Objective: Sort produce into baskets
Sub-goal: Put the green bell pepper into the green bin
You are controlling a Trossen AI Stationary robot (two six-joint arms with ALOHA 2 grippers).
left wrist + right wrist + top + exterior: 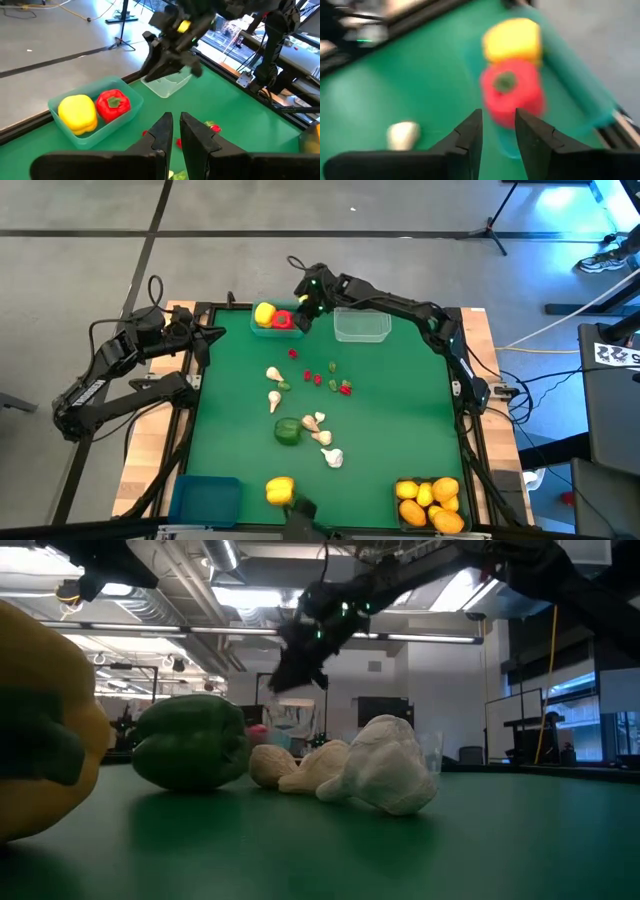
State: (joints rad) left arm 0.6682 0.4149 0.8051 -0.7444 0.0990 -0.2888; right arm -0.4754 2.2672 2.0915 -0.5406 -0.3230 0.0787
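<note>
A translucent teal basket (pixel 262 331) stands at the table's far edge with a yellow bell pepper (pixel 264 313) and a red bell pepper (pixel 283 320) resting in it. My right gripper (pixel 302 310) hangs just above the basket's right end, slanting down, open. Nothing is between its fingers (pixel 470 135). The red pepper (pixel 512 97) lies below and beyond them. My left gripper (pixel 215 335) waits shut at the table's far left corner, with nothing in it (pixel 176 122). More produce lies loose on the green mat.
A clear basket (pixel 361 326) stands right of the teal one. A blue basket (pixel 205 500) sits at the near left and a dark basket (pixel 402 505) with orange citrus at the near right. A green pepper (pixel 287 431), garlic bulbs (pixel 332 457) and small red and green pieces (pixel 320 377) lie mid-table, a yellow pepper at the near edge.
</note>
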